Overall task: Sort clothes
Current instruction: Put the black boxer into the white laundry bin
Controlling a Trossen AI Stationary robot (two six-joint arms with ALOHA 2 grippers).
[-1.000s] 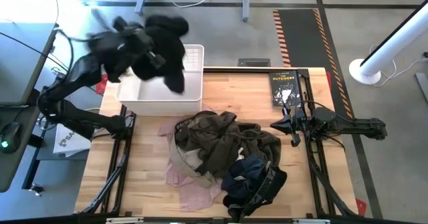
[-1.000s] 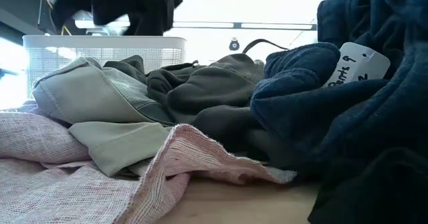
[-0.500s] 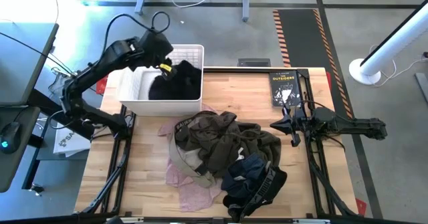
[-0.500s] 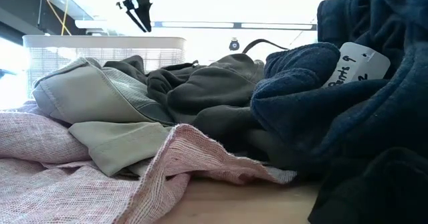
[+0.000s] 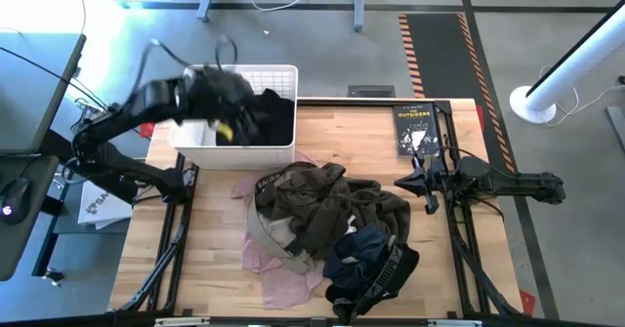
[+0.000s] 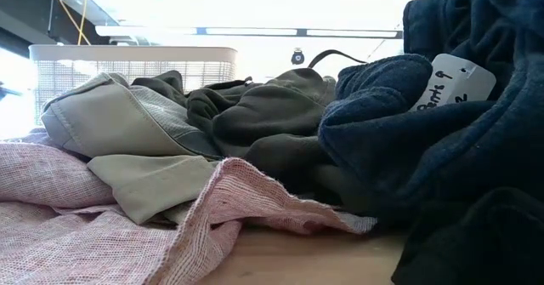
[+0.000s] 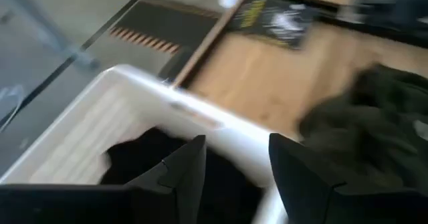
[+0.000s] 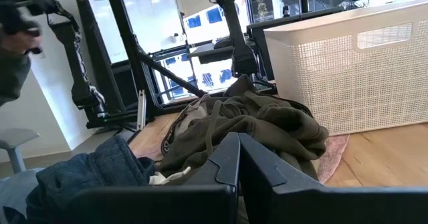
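The black garment (image 5: 266, 117) lies in the right part of the white basket (image 5: 283, 73) at the table's far left corner. My left gripper (image 7: 234, 170) hangs open above the basket, clear of the black garment (image 7: 147, 160). Heaped mid-table are the other clothes: an olive-brown piece (image 5: 322, 205) on top, khaki (image 5: 266, 241) and pale pink (image 5: 283, 280) under it, a dark blue one (image 5: 366, 259) at the near edge. My right gripper (image 5: 418, 181) waits shut just right of the heap, low over the table.
A black paperback (image 5: 415, 127) lies at the table's far right corner. Bare wood shows between the basket and the book and along the left edge. In the low view the heap fills the foreground, with the basket (image 6: 127, 64) behind it.
My left gripper held the black garment up over the basket and has let go; the garment has fallen into the basket's right part. The gripper has since risen and swung a little toward the table's near edge.
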